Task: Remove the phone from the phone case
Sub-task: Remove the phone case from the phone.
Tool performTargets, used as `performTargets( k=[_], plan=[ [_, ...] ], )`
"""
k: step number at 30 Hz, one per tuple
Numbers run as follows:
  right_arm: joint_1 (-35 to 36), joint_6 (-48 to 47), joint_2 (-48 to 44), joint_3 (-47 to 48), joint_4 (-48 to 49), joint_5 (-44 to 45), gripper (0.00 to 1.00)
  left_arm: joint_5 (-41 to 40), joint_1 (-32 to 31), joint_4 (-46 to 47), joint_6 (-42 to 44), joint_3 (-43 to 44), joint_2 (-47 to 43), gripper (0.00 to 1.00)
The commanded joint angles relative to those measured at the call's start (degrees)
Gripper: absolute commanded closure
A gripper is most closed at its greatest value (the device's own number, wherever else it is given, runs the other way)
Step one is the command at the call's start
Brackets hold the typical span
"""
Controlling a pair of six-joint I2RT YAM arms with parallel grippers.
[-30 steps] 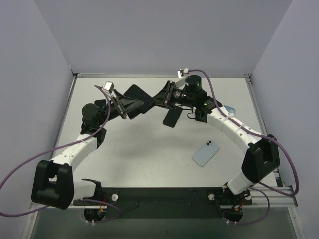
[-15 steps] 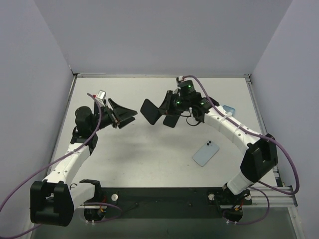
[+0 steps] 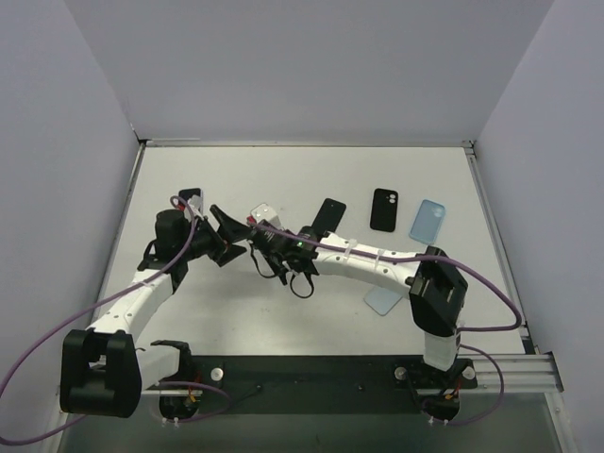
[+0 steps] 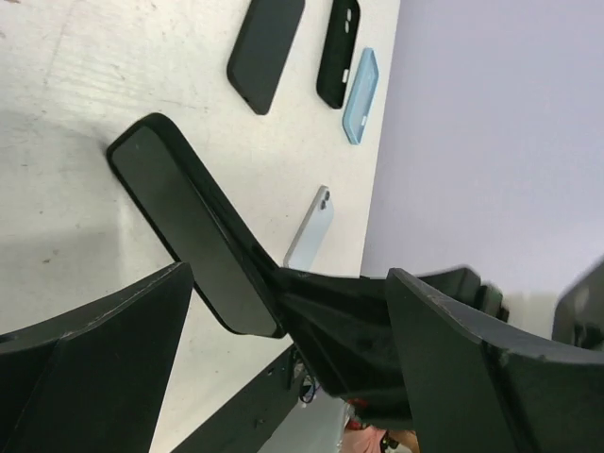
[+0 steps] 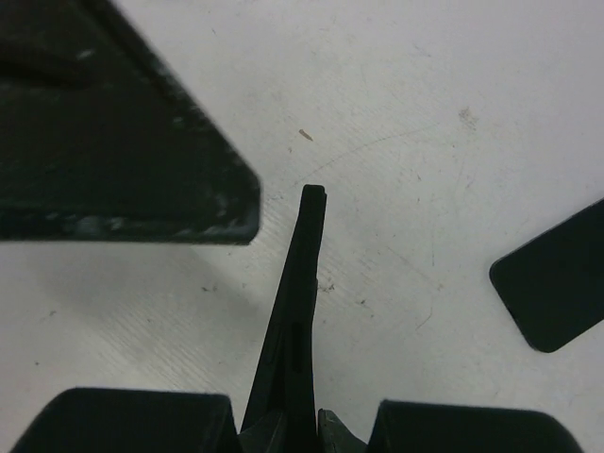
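Note:
My right gripper (image 3: 261, 245) reaches far left and is shut on a thin black slab (image 5: 300, 283), seen edge-on in the right wrist view. I cannot tell whether it is a phone in its case or a case alone. In the left wrist view the slab (image 4: 184, 222) shows a glossy dark face with one corner near the table. My left gripper (image 3: 226, 238) is open, and its fingers (image 4: 94, 349) straddle the right gripper without touching the slab. One left finger (image 5: 113, 123) shows in the right wrist view.
On the white table (image 3: 283, 321) lie a black phone (image 3: 327, 215), a black case (image 3: 383, 209) and a light blue case (image 3: 427, 221) at the back right. A light blue phone (image 3: 381, 303) is partly under the right arm. Grey walls enclose the table.
The left gripper stayed open and came down toward the right gripper. The right arm swung left and forward with the slab, uncovering the phone and cases behind it.

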Motion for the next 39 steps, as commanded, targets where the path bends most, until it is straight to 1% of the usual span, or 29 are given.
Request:
performTargets(
  k=[1,3,5,8,10,13,14,20,27,33,34,35,38,39],
  plan=[
    [3.47,-8.36,0.43,2.99,-0.3,18.32,1.0,-3.45,0.53,-3.74,2.9,-0.16,0.16,0.06],
    [4.78,-9.5,0.79,2.55,0.92,21.21,1.0,-4.07,0.44,-3.92,3.08,-0.51,-0.02,0.07],
    [5.4,-10.12,1.14,1.41,2.15,21.41,1.0,-4.42,0.44,-5.66,3.25,-1.22,-0.45,0.07],
    [5.67,-10.04,1.75,0.53,3.39,18.78,1.0,-5.38,0.62,-9.09,4.83,-1.39,-0.37,0.08],
    [5.58,-9.16,2.45,0.35,3.91,15.62,1.0,-5.39,0.53,-9.46,5.45,-2.09,-0.37,0.08],
    [5.49,-7.94,3.42,-0.09,5.06,10.97,1.0,-4.25,0.35,-6.05,3.96,-5.25,-0.72,0.08],
    [5.49,-7.75,3.68,-0.09,5.32,9.99,1.0,-3.03,0.09,-2.2,3.78,-6.65,-0.63,0.08],
    [4.79,-6.52,6.32,1.4,6.03,4.1,1.0,-0.21,-0.35,4.32,4.93,-7.81,3.14,0.07],
    [3.04,-3.45,7.82,2.19,5.85,-2.22,1.0,0.41,-1.32,6.27,4.83,-8.34,3.94,0.07],
    [0.4,-0.64,8.17,2.37,6.11,-9.35,1.0,-0.9,-3.16,4.61,7.73,-7.9,5.78,0.15],
    [-0.22,0.06,8.26,2.46,6.11,-10.66,1.0,-2.82,-3.6,1.12,8.78,-7.29,6.22,0.17],
    [-0.57,0.33,8.43,2.46,6.03,-12.5,1.0,-3.62,-4.65,-0.3,10.36,-5.98,6.57,0.21],
    [-1.63,1.39,9.22,2.72,6.38,-15.68,1.0,-5.56,-5.36,-1.9,10.64,-5.53,7.63,0.27],
    [-1.89,1.56,9.57,2.72,6.38,-16.47,1.0,-5.91,-5.45,-1.73,10.64,-5.61,7.72,0.28]
  ],
)
